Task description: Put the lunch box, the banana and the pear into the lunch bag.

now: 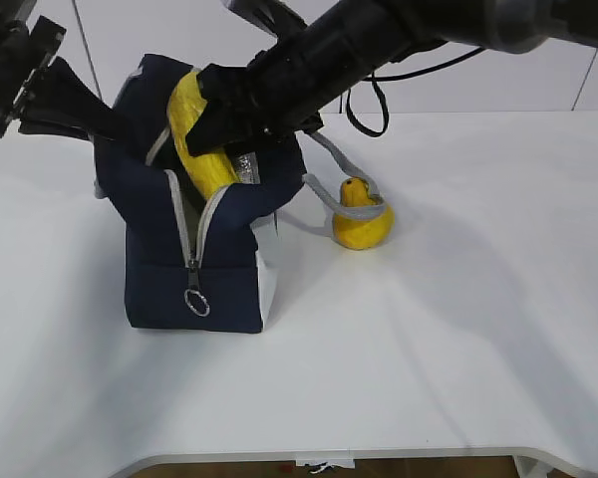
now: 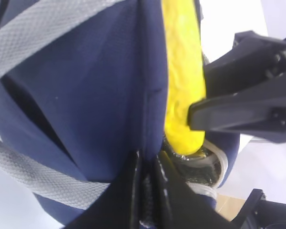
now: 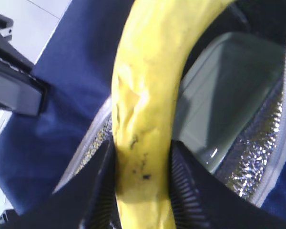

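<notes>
We see the lunch box (image 3: 229, 109) already inside the lunch bag (image 1: 159, 269); our right claw (image 3: 143, 191) pinches the banana (image 1: 201, 149) over the opening, left claw (image 2: 145, 191) pinches the bag's rim, pear (image 1: 361, 224) waits on the tabletop (image 1: 458, 329).

The lower end of the banana (image 1: 201, 139) is hidden inside the lunch bag (image 1: 194, 269), and its middle is covered by the right gripper (image 1: 241, 127). Only a part of the lunch box (image 3: 224, 95) is seen in the right wrist view, behind the banana. The pear (image 1: 361, 221) is partly crossed by a grey handle (image 1: 349, 194). The left gripper (image 1: 85, 119) is cut off by the picture edge in the exterior view.
</notes>
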